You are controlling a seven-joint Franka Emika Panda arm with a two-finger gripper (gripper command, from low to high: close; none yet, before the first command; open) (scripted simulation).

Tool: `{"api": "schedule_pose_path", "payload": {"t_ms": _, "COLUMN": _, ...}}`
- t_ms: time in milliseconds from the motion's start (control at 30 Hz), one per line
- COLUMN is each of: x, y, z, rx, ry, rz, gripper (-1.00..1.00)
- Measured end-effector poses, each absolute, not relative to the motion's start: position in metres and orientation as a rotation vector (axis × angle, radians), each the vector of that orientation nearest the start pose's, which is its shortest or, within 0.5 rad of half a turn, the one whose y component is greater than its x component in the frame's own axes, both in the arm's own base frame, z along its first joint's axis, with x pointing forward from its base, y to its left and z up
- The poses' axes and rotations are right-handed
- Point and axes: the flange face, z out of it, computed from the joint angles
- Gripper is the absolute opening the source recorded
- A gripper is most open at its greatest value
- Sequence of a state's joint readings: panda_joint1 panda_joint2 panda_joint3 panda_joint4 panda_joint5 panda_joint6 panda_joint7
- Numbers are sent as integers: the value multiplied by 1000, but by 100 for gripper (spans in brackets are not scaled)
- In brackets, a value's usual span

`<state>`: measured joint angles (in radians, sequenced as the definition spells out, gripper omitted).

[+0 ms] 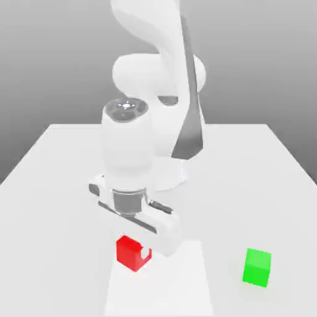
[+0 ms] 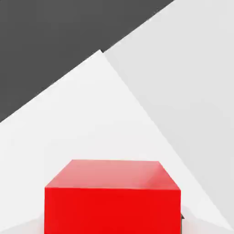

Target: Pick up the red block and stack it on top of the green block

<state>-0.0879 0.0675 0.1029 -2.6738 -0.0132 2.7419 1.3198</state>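
Red block (image 1: 131, 252): cube with plain, smooth faces, upright on or just above the white patch, near its far edge. Green block (image 1: 257, 267): smooth-faced cube, upright on the table, beyond the patch toward the exterior view's right, well apart from the red block.

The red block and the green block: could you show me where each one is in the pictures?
Red block (image 1: 129, 254): exterior view, on the face of the cube beneath the pincer (image 1: 145, 241).
Green block (image 1: 256, 273): exterior view, on a side face of the cube.
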Motion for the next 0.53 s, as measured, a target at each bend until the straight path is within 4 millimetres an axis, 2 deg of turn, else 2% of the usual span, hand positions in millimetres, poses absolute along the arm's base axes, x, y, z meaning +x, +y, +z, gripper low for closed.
{"api": "schedule_pose_path", "payload": {"t_ms": 100, "x": 418, "y": 95, "z": 228, "rx": -2673, "ry": 1645, "rz": 1, "gripper": -100}}
{"api": "schedule_pose_path", "payload": {"t_ms": 200, "x": 401, "y": 181, "z": 240, "rx": -2812, "ry": 1395, "rz": 1, "gripper": -100}}
{"api": "schedule_pose_path", "payload": {"t_ms": 233, "x": 395, "y": 201, "z": 241, "rx": -2841, "ry": 1336, "rz": 0, "gripper": -100}}
{"api": "schedule_pose_path", "payload": {"t_ms": 300, "x": 396, "y": 207, "z": 228, "rx": -2846, "ry": 1327, "rz": -3, "gripper": -100}}
{"api": "schedule_pose_path", "payload": {"t_ms": 400, "x": 396, "y": 208, "z": 194, "rx": -2847, "ry": 1325, "rz": -3, "gripper": -100}}
{"api": "schedule_pose_path", "payload": {"t_ms": 433, "x": 395, "y": 208, "z": 186, "rx": -2848, "ry": 1324, "rz": -2, "gripper": 100}}
{"api": "schedule_pose_path", "payload": {"t_ms": 533, "x": 395, "y": 208, "z": 186, "rx": -2848, "ry": 1324, "rz": -2, "gripper": 100}}
